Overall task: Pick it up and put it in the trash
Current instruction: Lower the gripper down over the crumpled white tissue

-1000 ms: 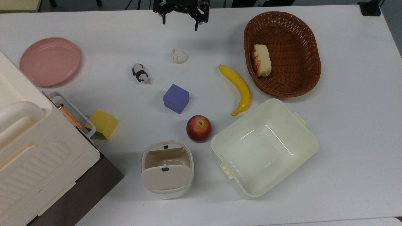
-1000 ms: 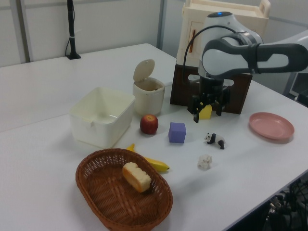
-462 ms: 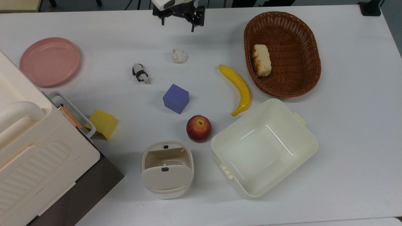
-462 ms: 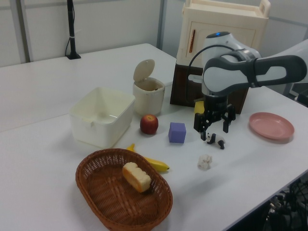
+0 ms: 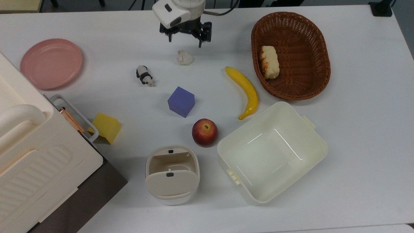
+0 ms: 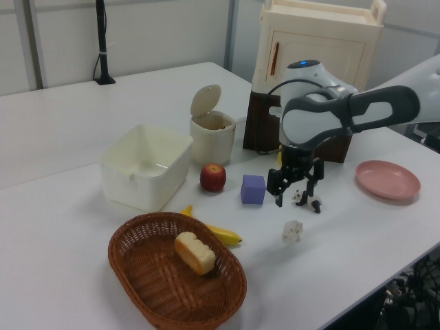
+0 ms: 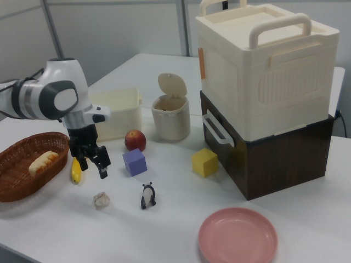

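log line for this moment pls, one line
phase: approach | gripper: open, empty, above table beside paper wad | paper wad: on table, untouched | trash bin: lid up, nothing visible inside

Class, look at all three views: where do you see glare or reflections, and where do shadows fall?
Top view: bright streaks of reflected light on the floor of the tub; soft shadow under the apple. Left view: faint shadow beneath the tool, beside the paper lump. Right view: soft, even light; a sheen on the pink plate.

White table (image 5: 355,129) carries paper lump (image 5: 184,57), trash bin (image 5: 171,174), tub (image 5: 271,152), basket (image 5: 291,55), banana (image 5: 245,90), apple (image 5: 204,132).
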`<move>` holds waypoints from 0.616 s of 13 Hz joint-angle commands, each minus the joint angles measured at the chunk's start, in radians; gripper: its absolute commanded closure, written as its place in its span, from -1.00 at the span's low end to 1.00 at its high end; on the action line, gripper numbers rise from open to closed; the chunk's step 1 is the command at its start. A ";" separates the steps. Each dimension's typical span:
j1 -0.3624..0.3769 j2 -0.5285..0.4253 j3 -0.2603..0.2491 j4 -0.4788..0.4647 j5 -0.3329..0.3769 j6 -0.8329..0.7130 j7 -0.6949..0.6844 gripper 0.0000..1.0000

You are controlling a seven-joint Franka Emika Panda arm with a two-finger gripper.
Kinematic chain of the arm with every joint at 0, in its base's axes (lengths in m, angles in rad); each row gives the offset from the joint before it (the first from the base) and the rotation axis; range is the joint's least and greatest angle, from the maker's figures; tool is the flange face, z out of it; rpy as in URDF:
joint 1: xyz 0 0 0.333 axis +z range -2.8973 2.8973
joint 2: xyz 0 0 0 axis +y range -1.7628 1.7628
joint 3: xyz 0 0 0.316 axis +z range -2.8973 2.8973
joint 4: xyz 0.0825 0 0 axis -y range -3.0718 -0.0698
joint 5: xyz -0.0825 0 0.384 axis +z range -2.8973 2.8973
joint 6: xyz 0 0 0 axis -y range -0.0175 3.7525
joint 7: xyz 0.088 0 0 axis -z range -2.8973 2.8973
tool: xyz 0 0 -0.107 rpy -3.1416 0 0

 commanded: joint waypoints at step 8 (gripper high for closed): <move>0.014 0.024 0.000 -0.069 -0.020 0.078 -0.093 -1.00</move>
